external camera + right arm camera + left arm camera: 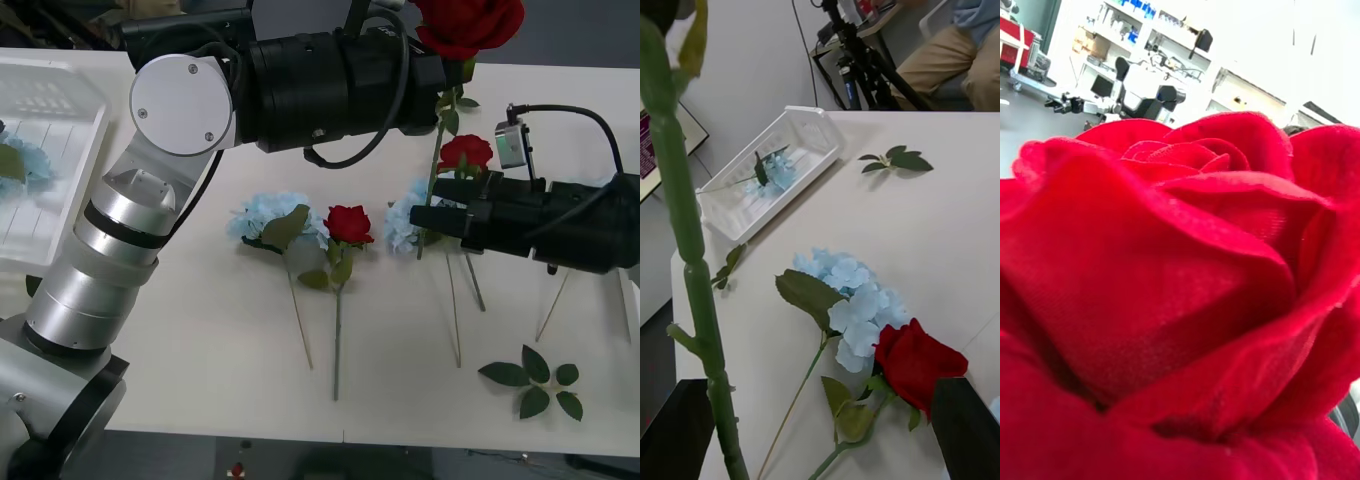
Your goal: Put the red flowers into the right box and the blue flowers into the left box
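The left gripper (440,75) pinched a red rose (468,22) by its stem, lifted above the table's (200,390) far edge. The right gripper (425,218) hung mid-table, fingers spread either side of that stem. The left box (60,120) at the left edge held a blue flower (775,171).

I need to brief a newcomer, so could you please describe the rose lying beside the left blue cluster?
On the white table, find the pale blue flower at centre. The red rose lies touching its right side, bloom away from the robot. Unlike the other roses, it lies clear of both arms.
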{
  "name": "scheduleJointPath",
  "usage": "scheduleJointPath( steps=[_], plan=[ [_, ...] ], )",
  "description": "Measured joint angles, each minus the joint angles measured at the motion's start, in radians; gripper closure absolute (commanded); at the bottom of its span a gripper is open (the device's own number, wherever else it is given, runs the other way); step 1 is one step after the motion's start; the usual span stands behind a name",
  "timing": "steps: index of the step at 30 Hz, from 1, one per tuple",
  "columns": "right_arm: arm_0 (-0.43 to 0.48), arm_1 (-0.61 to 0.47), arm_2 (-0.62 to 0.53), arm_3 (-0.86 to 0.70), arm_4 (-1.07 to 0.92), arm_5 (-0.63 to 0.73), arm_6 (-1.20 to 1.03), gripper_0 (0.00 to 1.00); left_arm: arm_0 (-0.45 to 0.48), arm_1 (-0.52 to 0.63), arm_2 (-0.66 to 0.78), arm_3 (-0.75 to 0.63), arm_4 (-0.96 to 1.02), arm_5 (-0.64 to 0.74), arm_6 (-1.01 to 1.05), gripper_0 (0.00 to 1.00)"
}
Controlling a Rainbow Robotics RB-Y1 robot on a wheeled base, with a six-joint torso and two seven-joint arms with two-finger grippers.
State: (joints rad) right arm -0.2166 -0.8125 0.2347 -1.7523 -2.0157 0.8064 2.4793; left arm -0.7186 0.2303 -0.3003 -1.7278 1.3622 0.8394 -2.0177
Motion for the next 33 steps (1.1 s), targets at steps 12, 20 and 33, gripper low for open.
scheduleJointPath(
  steps=[12, 20, 33],
  plan=[
    [-0.016, 0.000, 0.025, 0.018, 0.000, 0.036, 0.004, 0.98, 0.000, 0.000, 0.000, 0.000, 0.000, 0.000, 0.000, 1.00],
    [-0.051, 0.001, 0.059, 0.020, 0.000, 0.036, 0.005, 1.00, 0.000, 0.000, 0.000, 0.000, 0.000, -0.001, 0.000, 1.00],
    [-0.057, 0.001, 0.060, 0.060, 0.000, 0.026, 0.005, 1.00, 0.000, 0.000, 0.000, 0.000, 0.000, -0.001, 0.000, 0.00]
  ],
)
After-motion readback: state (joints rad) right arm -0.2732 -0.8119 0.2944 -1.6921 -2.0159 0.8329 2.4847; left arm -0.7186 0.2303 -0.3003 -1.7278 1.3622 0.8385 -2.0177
